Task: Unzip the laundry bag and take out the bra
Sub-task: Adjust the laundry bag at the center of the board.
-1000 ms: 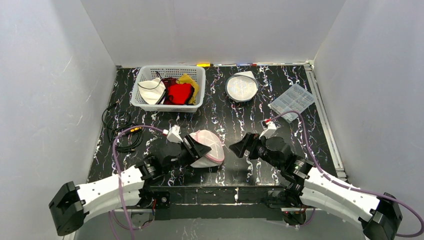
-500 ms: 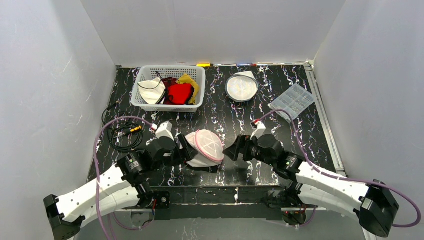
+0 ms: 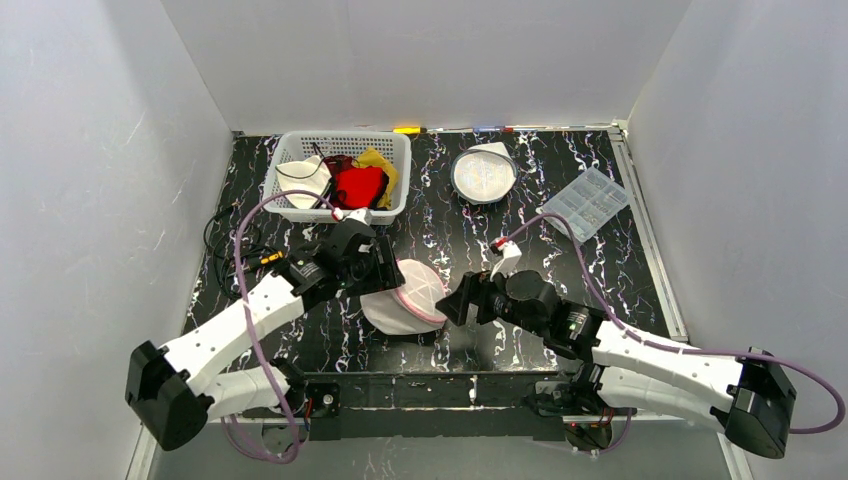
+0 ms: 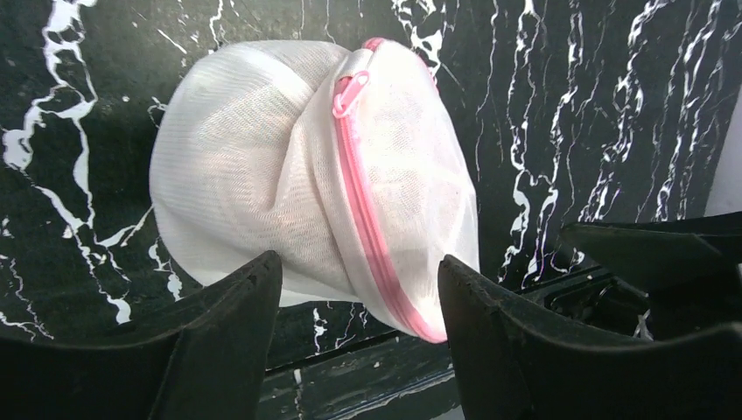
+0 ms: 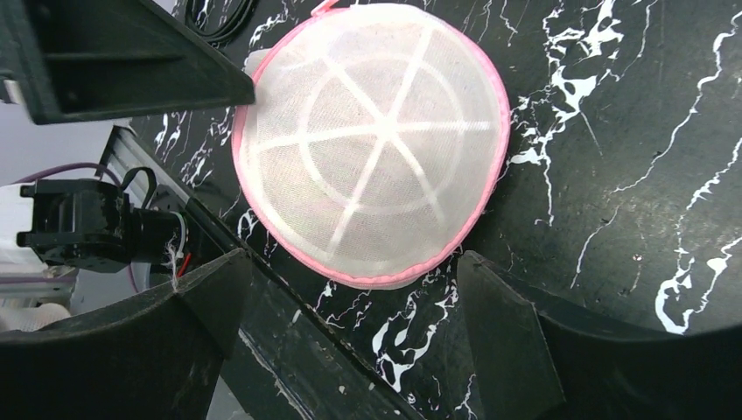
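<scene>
White domed mesh laundry bag (image 3: 405, 298) with a pink zipper (image 4: 372, 236) lies on the black marbled desk (image 3: 450, 230) near its front edge, between both arms. It looks fully zipped, so the bra is presumably inside. Within the last second the left end effector (image 4: 359, 267) has left the bag's left side and swung round behind it. It now hovers with fingers spread and empty, facing the pink zipper pull (image 4: 350, 92). The right end effector (image 5: 354, 262), wide open and empty, has edged closer to the bag's right rim. Unzipping has not begun; catching the pull seems next.
</scene>
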You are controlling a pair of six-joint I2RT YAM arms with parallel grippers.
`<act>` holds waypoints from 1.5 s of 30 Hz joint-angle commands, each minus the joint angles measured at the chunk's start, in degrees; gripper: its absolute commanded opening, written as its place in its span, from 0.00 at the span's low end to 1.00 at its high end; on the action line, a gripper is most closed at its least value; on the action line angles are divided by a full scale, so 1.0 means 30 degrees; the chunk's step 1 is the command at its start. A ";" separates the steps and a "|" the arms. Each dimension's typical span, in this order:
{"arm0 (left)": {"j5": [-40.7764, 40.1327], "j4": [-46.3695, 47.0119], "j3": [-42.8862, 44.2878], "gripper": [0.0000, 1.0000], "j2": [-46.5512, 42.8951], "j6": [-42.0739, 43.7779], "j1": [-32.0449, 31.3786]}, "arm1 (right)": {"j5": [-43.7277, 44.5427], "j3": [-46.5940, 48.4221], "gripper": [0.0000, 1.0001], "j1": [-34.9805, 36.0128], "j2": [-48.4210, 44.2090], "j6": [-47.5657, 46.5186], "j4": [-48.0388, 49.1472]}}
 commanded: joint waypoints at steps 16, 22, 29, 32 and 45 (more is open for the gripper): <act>0.0511 0.5087 -0.3354 0.00 -0.1763 -0.3741 0.0325 | 0.0753 -0.0573 0.95 0.0226 -0.1417 0.7083 0.1770; -0.3389 0.9209 -0.5969 0.00 -0.6887 -0.8636 0.0265 | 0.2157 -0.1906 0.97 0.0217 -0.3162 0.9952 0.3405; -0.4442 1.1626 -0.5826 0.00 -0.6936 -1.0881 0.0173 | 0.1303 -0.1711 0.98 0.0227 -0.1201 1.1694 0.7102; -0.4566 1.2117 -0.5909 0.00 -0.6770 -1.0935 -0.0033 | 0.0819 -0.1324 0.97 0.0250 0.0402 1.2541 0.8841; -0.4175 1.6248 -0.7129 0.00 -0.6270 -1.0079 -0.0451 | 0.2629 -0.0225 0.95 0.0641 0.3615 1.4639 1.1969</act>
